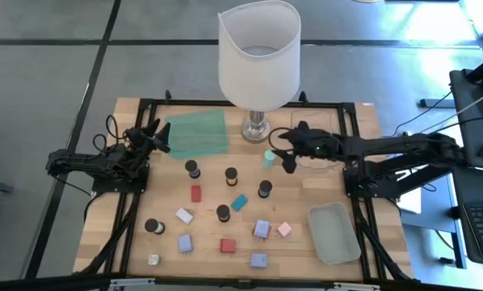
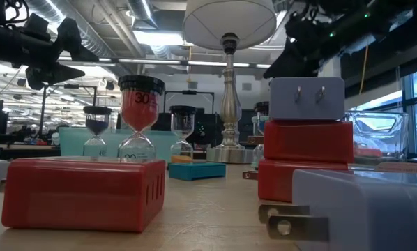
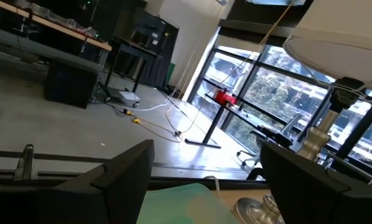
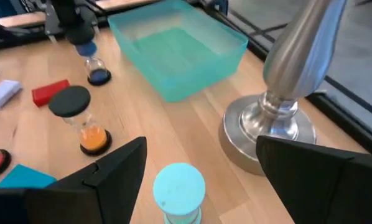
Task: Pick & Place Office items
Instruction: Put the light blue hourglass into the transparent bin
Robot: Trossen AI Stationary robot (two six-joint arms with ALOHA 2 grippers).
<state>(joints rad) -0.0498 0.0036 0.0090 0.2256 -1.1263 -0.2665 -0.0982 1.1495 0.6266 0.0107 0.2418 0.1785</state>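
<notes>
Small office items are scattered over the wooden table: dark-capped hourglass timers (image 1: 231,175), red blocks (image 1: 196,193), lavender blocks (image 1: 262,229), a pink one (image 1: 284,229) and a white one (image 1: 184,215). A teal-capped timer (image 1: 268,158) stands upright on its base near the lamp. My right gripper (image 1: 282,155) hangs open just to the right of that timer and above it. In the right wrist view the timer (image 4: 180,190) shows ahead between the spread fingers, untouched. My left gripper (image 1: 159,137) is open at the far left, beside the green tray (image 1: 197,135).
A tall lamp with a white shade (image 1: 259,56) stands at the far middle, its metal base (image 4: 270,134) close to my right gripper. A grey tray (image 1: 334,233) sits near the right front. A clear tray (image 1: 322,129) lies under the right arm.
</notes>
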